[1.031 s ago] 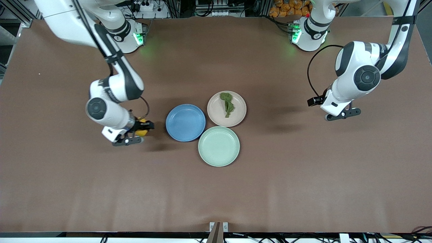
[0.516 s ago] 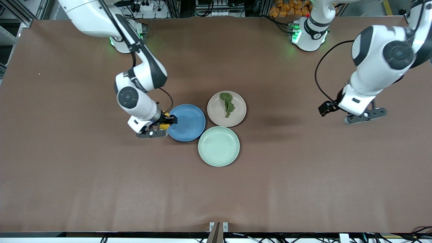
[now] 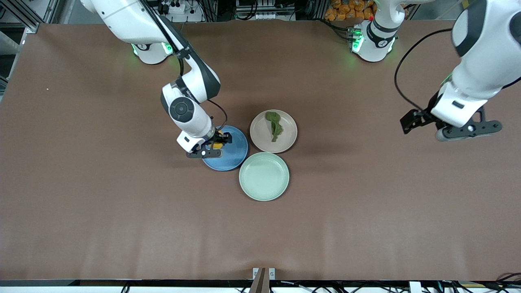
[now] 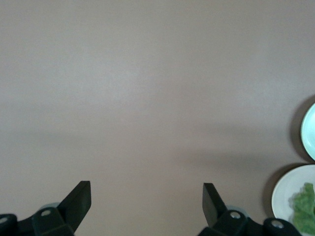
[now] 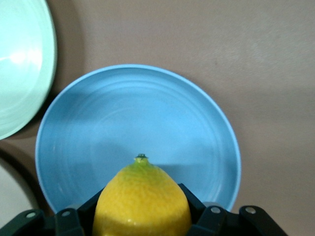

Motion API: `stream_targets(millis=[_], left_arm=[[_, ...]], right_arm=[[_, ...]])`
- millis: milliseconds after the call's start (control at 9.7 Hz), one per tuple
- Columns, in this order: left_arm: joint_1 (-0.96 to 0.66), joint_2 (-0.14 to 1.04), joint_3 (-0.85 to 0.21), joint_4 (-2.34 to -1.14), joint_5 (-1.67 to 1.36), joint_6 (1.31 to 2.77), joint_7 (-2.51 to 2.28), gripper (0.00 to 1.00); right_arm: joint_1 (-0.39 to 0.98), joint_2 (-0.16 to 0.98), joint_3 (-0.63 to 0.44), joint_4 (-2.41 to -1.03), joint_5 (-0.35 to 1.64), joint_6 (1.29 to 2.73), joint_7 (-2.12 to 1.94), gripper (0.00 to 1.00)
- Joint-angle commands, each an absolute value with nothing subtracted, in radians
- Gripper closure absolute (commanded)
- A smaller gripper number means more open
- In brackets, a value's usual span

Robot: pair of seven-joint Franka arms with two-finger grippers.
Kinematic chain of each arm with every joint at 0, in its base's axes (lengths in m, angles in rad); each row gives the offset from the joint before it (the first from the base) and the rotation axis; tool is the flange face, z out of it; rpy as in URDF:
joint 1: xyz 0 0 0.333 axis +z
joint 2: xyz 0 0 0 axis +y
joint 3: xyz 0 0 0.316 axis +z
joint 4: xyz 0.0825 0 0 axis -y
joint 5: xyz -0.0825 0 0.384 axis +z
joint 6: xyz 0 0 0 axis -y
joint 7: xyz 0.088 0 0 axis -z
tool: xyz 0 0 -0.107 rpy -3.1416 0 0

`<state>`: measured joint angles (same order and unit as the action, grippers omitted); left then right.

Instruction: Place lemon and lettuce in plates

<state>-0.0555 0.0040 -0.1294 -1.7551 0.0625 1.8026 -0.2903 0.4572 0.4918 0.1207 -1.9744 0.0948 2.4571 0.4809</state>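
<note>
Lemon [image 5: 141, 200] sits squeezed in the right gripper [image 3: 218, 142] over the blue plate [image 3: 234, 156], lettuce [image 3: 274, 125] on the pink plate [image 3: 289, 140] beside it, left gripper [image 4: 146, 206] spread wide, rising.

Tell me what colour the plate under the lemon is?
Blue. The plate under the lemon shows best in the right wrist view.

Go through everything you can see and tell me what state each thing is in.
lemon: held above blue plate
right gripper: shut on lemon
blue plate: empty
lettuce: lying in beige plate
mint-green plate: empty
left gripper: open, over bare table
</note>
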Motion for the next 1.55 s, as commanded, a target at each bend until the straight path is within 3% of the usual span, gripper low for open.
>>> stream_targets(millis=[0,619,722,928,1444], left_arm=[[-0.06,0.008,-0.12,-1.662,0.003,1.709,-0.253,0.0],[-0.055,0.008,-0.095,-1.546,-0.022,1.556,-0.186,0.0],[-0.055,0.008,-0.094,-1.54,-0.02,1.534,-0.175,0.0],[-0.055,0.008,-0.095,-1.513,-0.017,1.505,-0.146,0.0],[-0.054,0.006,-0.092,-1.491,-0.008,1.486,-0.06,0.0]], right_arm=[[0.477,0.529,0.114,-1.962,0.104,2.496,0.5,0.64],[0.491,0.595,0.112,-1.963,0.104,2.598,0.499,0.6],[0.491,0.595,0.112,-1.963,0.104,2.599,0.499,0.5],[0.489,0.598,0.112,-1.963,0.104,2.599,0.499,0.02],[0.46,0.592,0.112,-1.939,0.107,2.579,0.5,0.0]])
